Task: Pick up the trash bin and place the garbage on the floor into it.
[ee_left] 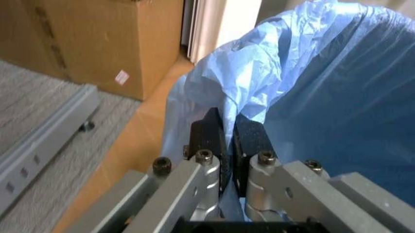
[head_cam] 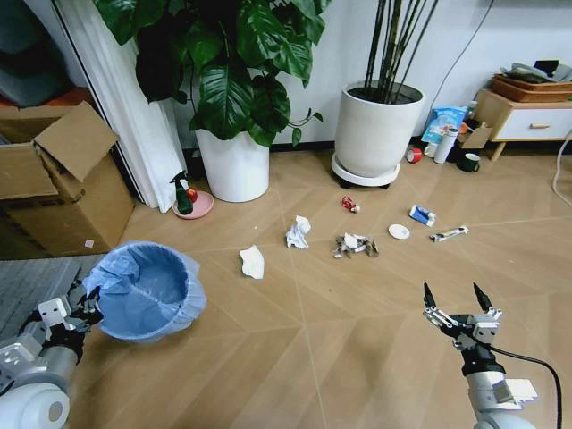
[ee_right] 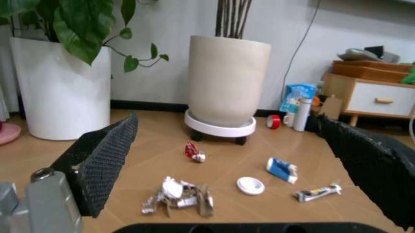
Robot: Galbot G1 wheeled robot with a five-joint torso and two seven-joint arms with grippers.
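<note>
Left gripper point(head_cam: 82, 308) pinches the near-left rim of the small round trash bin lined with crinkled light-blue plastic point(head_cam: 147, 290) (left wrist view: jaws closed on the bag fold). Bin sits at the robot's left over the herringbone light-brown wooden floor point(head_cam: 340, 331). Right gripper point(head_cam: 458, 302) hovers low at right, jaws spread wide, holding nothing. Ahead lie a crumpled white tissue point(head_cam: 298, 232), crushed red can point(head_cam: 349, 205), white round lid point(head_cam: 399, 231).

L pincer point(ee_left: 228, 141) clamped on trash bin point(ee_left: 337, 97) bag rim, cardboard box point(ee_left: 110, 39) behind.
</note>
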